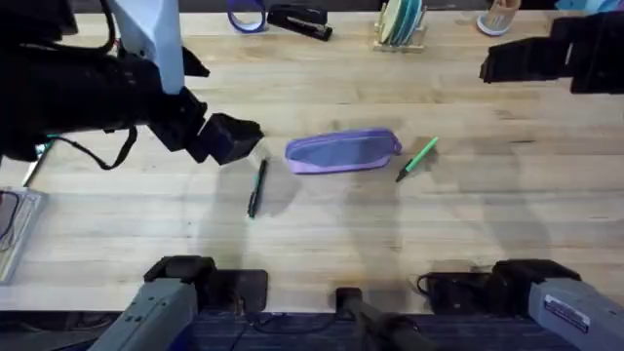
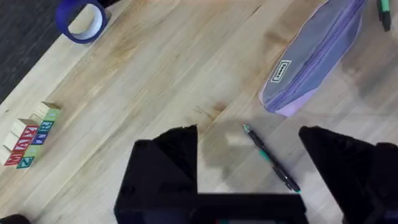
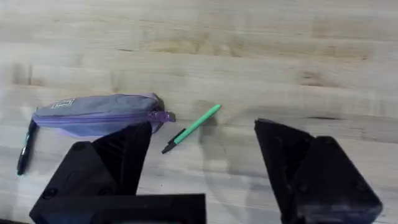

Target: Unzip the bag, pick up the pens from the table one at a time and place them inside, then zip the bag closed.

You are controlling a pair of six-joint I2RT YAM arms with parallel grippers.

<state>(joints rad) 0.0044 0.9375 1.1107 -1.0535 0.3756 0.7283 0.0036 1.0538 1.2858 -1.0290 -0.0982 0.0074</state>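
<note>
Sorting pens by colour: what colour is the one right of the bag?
Bright green pen, black tip; clearest in the right wrist view.

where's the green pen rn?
In the overhead view, the green pen lies flat on the table, right of centre, just off the right end of the bag, not touching it.

The bag [image 2: 317, 56] is cut off by the left wrist view's edge, and so is the green pen [image 2: 385, 14]. In the right wrist view the black pen [image 3: 25, 149] is near the left edge.
</note>
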